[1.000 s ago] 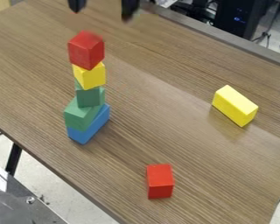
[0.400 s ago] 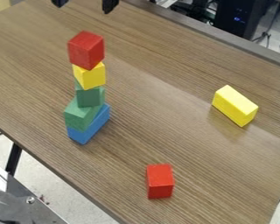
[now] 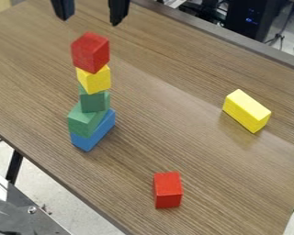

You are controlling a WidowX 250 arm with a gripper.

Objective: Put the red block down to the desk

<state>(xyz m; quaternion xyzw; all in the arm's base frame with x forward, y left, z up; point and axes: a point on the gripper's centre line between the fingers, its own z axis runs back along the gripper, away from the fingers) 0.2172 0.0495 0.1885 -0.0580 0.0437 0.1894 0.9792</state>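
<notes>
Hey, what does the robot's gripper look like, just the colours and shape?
The gripper is black, with two separate, narrow fingers. Each finger is a slim, angular piece that narrows toward a blunt tip. I see no cable or marking on the parts in view.

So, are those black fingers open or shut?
Open: the two fingers hang well apart, with a gap and nothing gripped between them. The upper red block rests on the stacked yellow block.
</notes>
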